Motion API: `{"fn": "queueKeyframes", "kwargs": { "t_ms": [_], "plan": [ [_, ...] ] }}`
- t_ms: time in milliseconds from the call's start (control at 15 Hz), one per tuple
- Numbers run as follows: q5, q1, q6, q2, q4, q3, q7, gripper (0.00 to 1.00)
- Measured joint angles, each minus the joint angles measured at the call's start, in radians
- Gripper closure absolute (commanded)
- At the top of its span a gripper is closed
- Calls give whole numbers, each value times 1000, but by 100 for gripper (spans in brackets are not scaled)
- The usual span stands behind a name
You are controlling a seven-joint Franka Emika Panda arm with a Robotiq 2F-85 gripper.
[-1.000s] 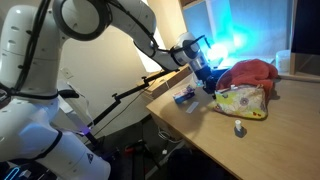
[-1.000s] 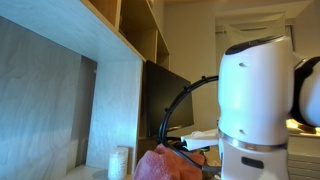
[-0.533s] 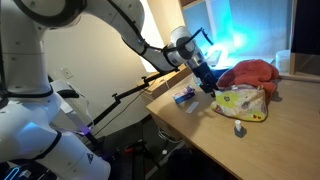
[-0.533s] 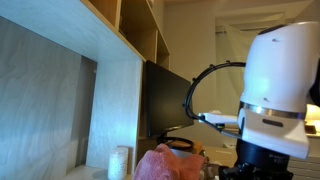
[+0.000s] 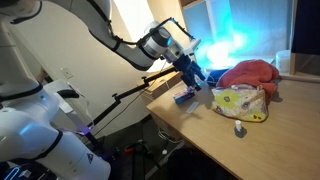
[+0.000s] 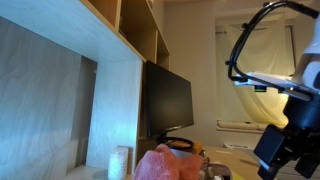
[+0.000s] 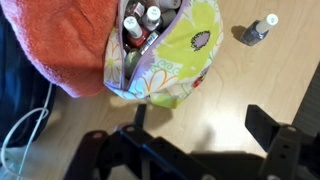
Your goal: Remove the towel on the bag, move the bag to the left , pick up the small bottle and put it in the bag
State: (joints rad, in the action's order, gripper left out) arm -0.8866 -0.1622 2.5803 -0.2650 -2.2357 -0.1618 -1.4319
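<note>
Jaws wide, empty | towel [image 7: 60, 50] against bag [image 7: 175, 55] (seemingly touching) | small bottle [image 7: 258, 28] apart on table [image 7: 230, 95]

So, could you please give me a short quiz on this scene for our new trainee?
1. True or false: the small bottle stands inside the bag.
2. The towel lies: A over the bag's opening; B beside the bag; C on the floor.
3. Fill in: the gripper is ___ and empty.
Key: 1 false; 2 B; 3 open.
</note>
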Motion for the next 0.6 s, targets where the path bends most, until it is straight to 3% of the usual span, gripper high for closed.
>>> {"fn": "queueKeyframes", "kwargs": {
  "t_ms": [267, 600],
  "plan": [
    [-3, -2, -18, 29, -58, -1, 3, 0],
    [31, 41, -21, -53, -37, 22, -10, 0]
  ]
}}
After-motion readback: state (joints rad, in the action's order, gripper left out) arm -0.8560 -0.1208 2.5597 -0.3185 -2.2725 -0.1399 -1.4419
